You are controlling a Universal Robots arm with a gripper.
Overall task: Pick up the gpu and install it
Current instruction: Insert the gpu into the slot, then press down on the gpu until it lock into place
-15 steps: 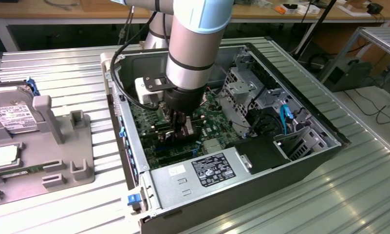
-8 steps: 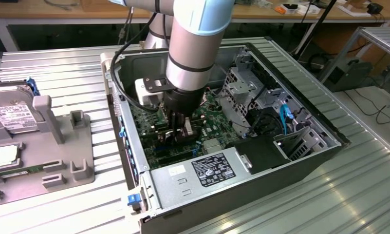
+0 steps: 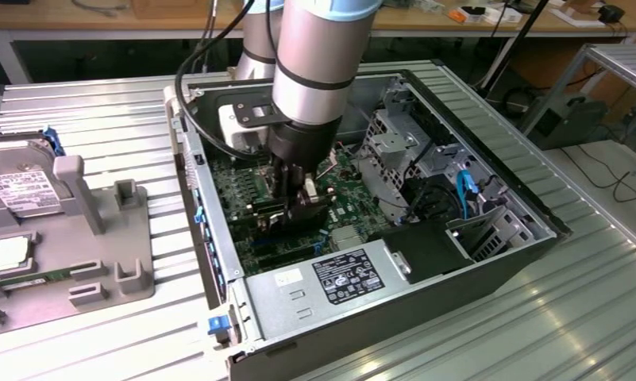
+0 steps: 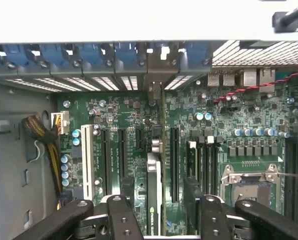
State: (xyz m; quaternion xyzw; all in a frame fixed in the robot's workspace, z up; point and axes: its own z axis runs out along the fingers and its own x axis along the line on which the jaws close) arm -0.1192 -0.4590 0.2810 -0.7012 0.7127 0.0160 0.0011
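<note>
Black hand straddles the gpu edge-on, its long axis along the motherboard slots.

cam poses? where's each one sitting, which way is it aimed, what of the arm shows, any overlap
Exterior view: off the arm, above, angled down at the open PC case; the arm reaches inside.
Wrist view: on the wrist, looking straight down at the motherboard; the open gripper has the gpu edge-on between its fingers.
Shared: motherboard, gpu, gripper.
</note>
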